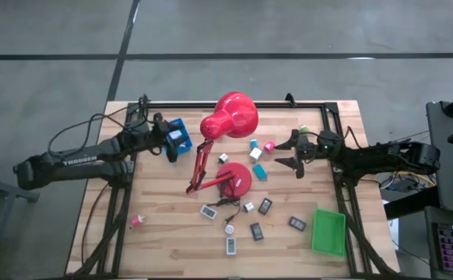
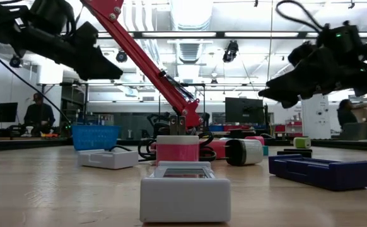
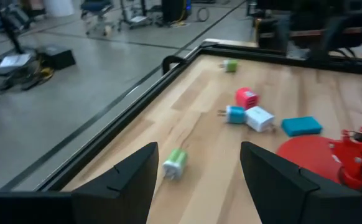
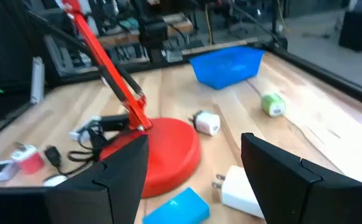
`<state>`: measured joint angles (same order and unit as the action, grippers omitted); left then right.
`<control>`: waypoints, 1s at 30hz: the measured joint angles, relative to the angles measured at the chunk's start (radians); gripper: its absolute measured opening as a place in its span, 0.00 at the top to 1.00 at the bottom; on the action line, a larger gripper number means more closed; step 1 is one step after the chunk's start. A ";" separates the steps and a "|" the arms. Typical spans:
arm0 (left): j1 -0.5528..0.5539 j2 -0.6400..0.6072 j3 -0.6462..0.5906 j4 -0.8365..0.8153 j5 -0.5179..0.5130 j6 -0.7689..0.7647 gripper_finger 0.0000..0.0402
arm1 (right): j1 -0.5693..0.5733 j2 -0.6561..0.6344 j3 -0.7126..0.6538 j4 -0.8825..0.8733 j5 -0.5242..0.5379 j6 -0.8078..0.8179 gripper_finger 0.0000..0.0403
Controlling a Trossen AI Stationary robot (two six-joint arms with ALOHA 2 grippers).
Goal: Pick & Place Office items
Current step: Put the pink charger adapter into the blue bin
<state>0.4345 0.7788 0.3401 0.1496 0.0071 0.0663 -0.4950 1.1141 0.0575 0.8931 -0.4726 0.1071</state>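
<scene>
Small office items lie scattered on the wooden table: a pink block [image 1: 269, 145], a teal block [image 1: 259, 171], white blocks [image 1: 255, 153] and dark flat rectangles [image 1: 265, 206] near the red lamp's base [image 1: 237, 179]. A green-and-white piece [image 3: 175, 163] lies ahead of my left gripper. My left gripper [image 1: 170, 138] hangs open and raised at the far left, beside the blue tray [image 1: 181, 140], with nothing between its fingers [image 3: 131, 171]. My right gripper [image 1: 286, 153] stands open above the table right of the pink block, also holding nothing.
The red desk lamp [image 1: 230, 115] stands mid-table, its head over the far middle and its arm [image 1: 199, 165] slanting down to the base. A green tray [image 1: 328, 232] lies at the near right. A lone pink block [image 1: 137, 222] lies near left. A black frame [image 1: 331, 117] rims the table.
</scene>
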 joint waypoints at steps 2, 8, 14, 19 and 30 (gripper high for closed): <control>-0.023 0.000 0.000 0.000 0.001 0.009 0.42 | 0.000 0.000 0.041 -0.116 0.005 -0.027 0.39; -0.069 0.000 -0.001 0.000 0.004 0.017 0.42 | 0.000 0.000 0.227 -0.575 0.058 -0.163 0.39; -0.077 0.002 -0.002 0.000 0.004 0.027 0.42 | 0.002 0.000 0.384 -0.826 0.100 -0.243 0.39; -0.077 0.018 -0.002 0.000 0.003 0.039 0.42 | 0.002 0.002 0.503 -1.052 0.114 -0.314 0.40; -0.077 0.086 -0.002 0.007 0.003 0.070 0.42 | 0.046 0.196 0.739 -1.437 0.291 -0.493 0.42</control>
<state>0.3578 0.8647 0.3382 0.1570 0.0106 0.1360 -0.4487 1.3098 0.7960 -0.5436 -0.1819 -0.3861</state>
